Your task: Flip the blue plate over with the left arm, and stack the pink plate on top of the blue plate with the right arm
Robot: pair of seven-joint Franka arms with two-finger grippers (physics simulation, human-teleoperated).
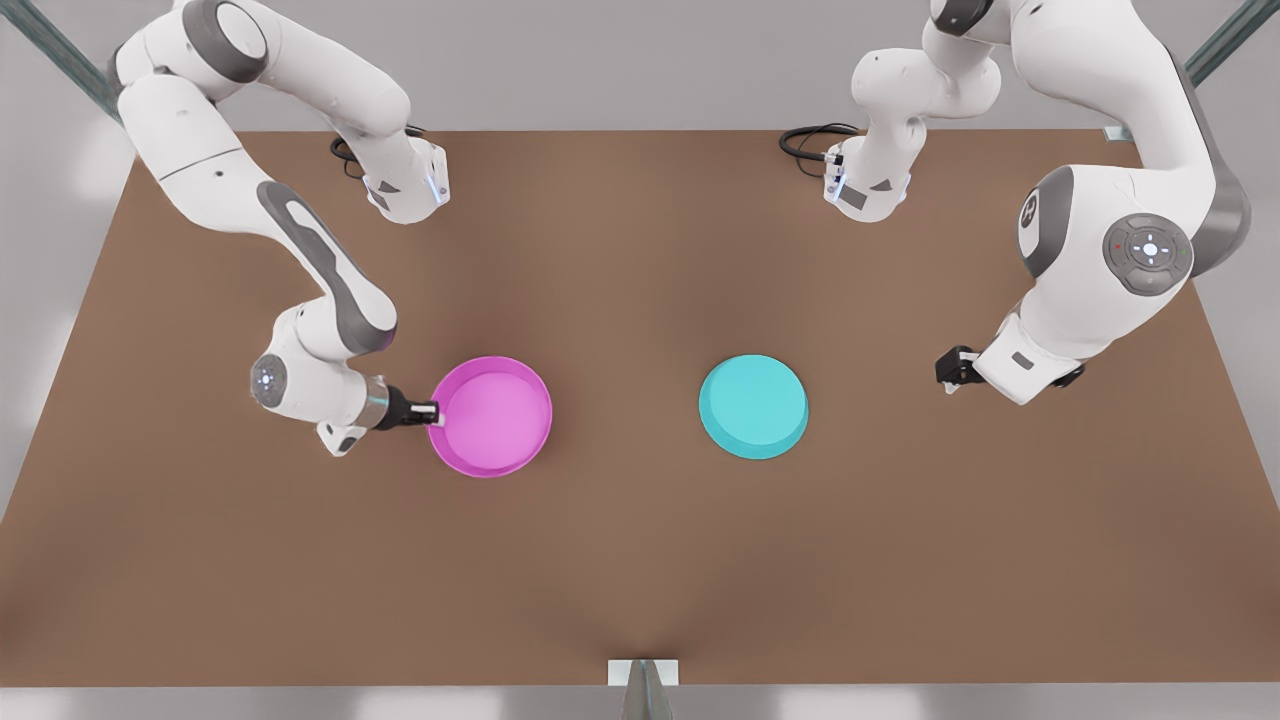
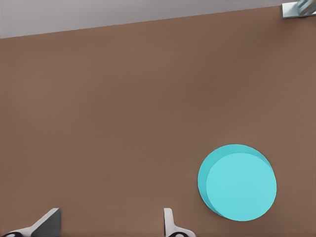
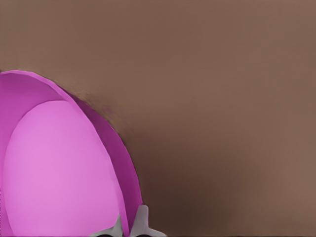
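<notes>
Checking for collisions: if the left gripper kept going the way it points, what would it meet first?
Likely the bare table: the left gripper, jaws open, points at it; the blue plate lies off to one side.

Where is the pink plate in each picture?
Front view: the pink plate is held up above the brown table, toward the front view's left, with the right claw at its rim.
Left wrist view: not in it.
Right wrist view: the pink plate is close up, its rim between the claw's fingertips.
Shared landmark: the brown table.
</notes>
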